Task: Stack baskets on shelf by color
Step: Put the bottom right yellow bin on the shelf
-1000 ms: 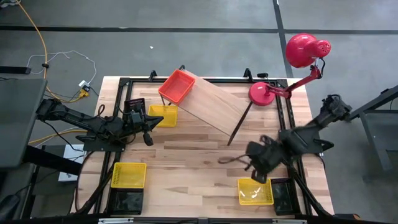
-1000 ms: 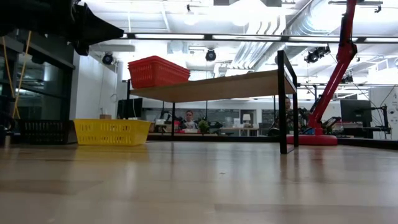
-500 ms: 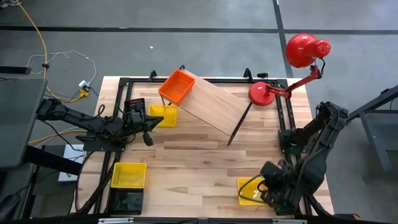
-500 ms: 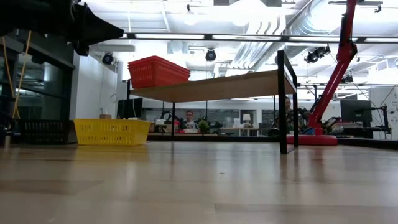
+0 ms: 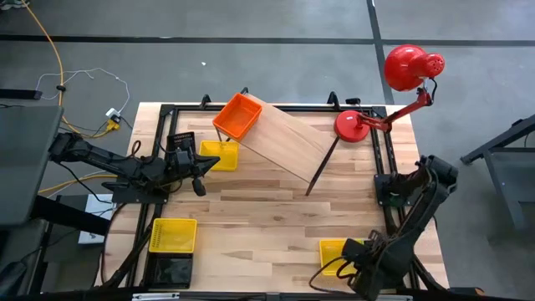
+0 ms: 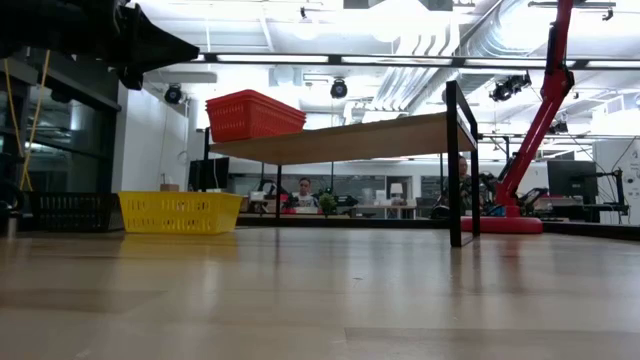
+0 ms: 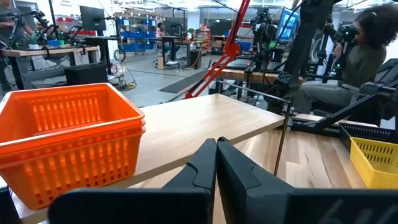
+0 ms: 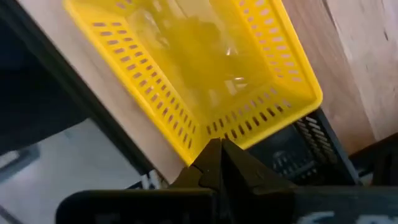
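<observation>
Two orange-red baskets [image 5: 238,115] [image 7: 68,143], stacked one inside the other, stand on the far-left end of the shelf [image 5: 288,142] [image 6: 350,135]. A yellow basket [image 5: 219,155] and a black basket [image 5: 181,140] rest on the table beside that end. My left gripper [image 5: 201,180] [image 7: 216,149] hovers shut and level near them, pointing at the shelf. My right gripper [image 5: 349,269] [image 8: 219,146] is shut and points down above the near wall of another yellow basket [image 5: 334,251] [image 8: 199,68] at the near right. A black basket [image 8: 305,149] lies next to that one.
At the near left, a yellow basket [image 5: 173,235] sits with a black one [image 5: 170,269] in front of it toward the edge. A red desk lamp [image 5: 368,121] stands at the far right. A black metal frame [image 5: 380,159] runs around the tabletop. A person [image 7: 354,56] sits beyond the table.
My right gripper has swung toward the table's near edge and gone down, rolling as it went. It now stands over the near-right yellow basket and has stayed shut. Neither the baskets nor the shelf have moved.
</observation>
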